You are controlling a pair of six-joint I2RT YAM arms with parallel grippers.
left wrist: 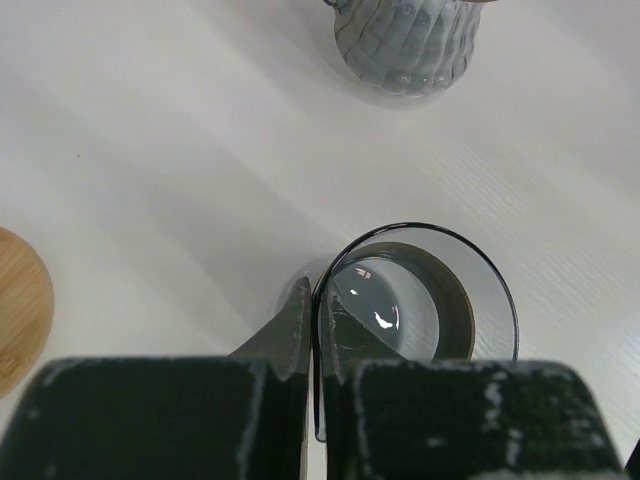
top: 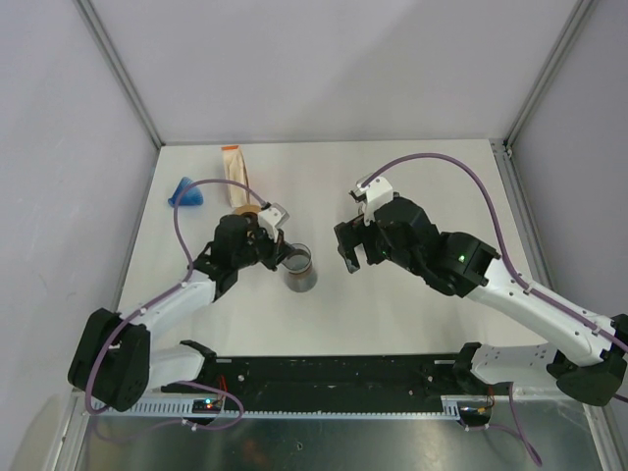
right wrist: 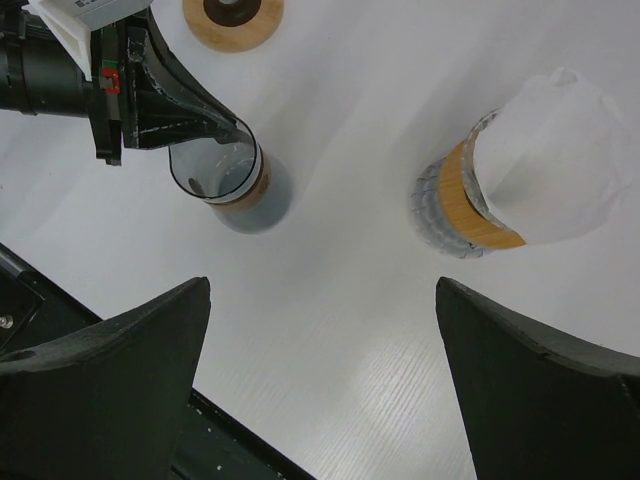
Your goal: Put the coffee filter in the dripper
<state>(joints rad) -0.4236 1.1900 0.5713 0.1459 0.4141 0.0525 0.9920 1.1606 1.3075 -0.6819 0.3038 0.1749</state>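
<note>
**One filter, one dripper, one carafe: left jaws clamped on the rim**

The single white paper filter [right wrist: 560, 140] sits in the mouth of the one ribbed glass dripper [right wrist: 440, 205], right of centre in the right wrist view. Its cone rises above the dripper's wooden band. One glass carafe [right wrist: 235, 190] stands left of the dripper in that view, apart from it.

Of the two grippers, the left gripper [left wrist: 320, 325] has its jaws almost together. They pinch the carafe's rim, one finger inside and one outside. The right gripper [right wrist: 320, 370] hangs over the white table [top: 412, 314], its jaws spread wide with nothing between them.

One round wooden disc [right wrist: 232, 15] with a dark centre lies at the top edge of the right wrist view. In the upper left of the top view, one blue object [top: 184, 192] and one tan packet [top: 234, 169] lie near each other.
</note>
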